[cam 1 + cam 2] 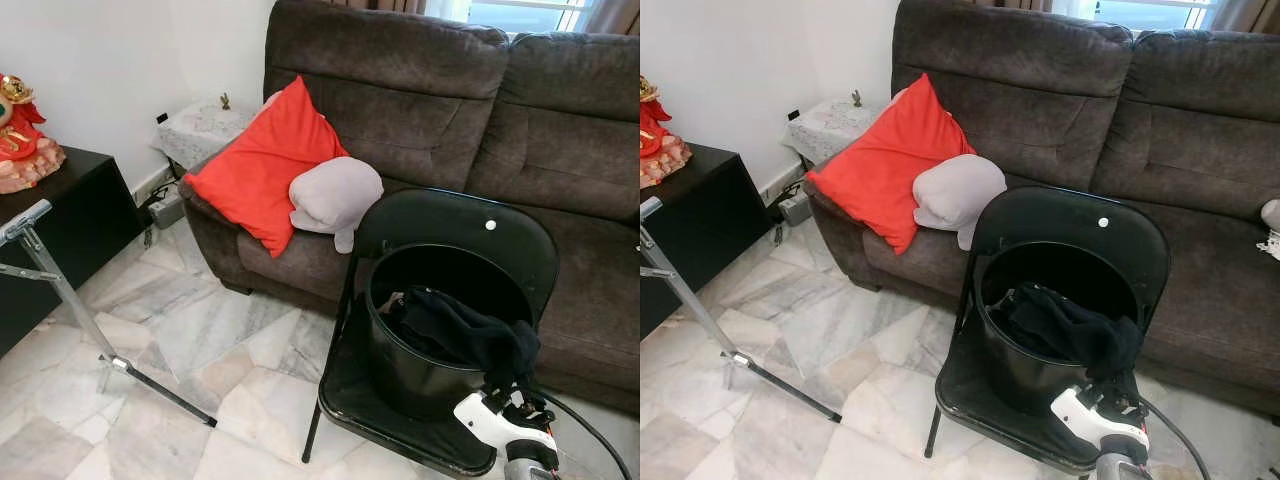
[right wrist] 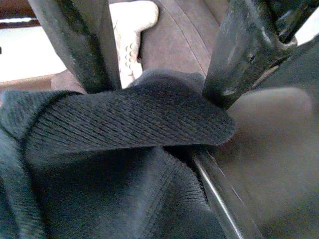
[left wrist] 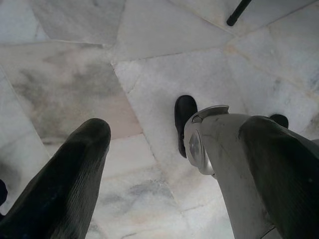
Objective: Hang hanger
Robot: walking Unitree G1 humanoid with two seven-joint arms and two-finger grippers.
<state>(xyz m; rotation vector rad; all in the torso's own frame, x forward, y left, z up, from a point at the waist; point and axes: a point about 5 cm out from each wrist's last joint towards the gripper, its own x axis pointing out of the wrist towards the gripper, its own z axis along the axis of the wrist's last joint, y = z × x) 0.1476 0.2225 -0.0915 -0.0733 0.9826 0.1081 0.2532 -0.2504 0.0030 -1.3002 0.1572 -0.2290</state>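
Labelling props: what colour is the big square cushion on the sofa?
Red; the cushion shows best in the left eye view.

Right gripper (image 2: 159,74) clamped shut (left gripper (image 3: 164,149) spread, idle)

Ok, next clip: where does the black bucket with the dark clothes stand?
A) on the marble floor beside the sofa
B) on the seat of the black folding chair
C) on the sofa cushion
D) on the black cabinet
B: the bucket sits on the seat of the folding chair in front of the sofa, with the dark clothes spilling over its rim.
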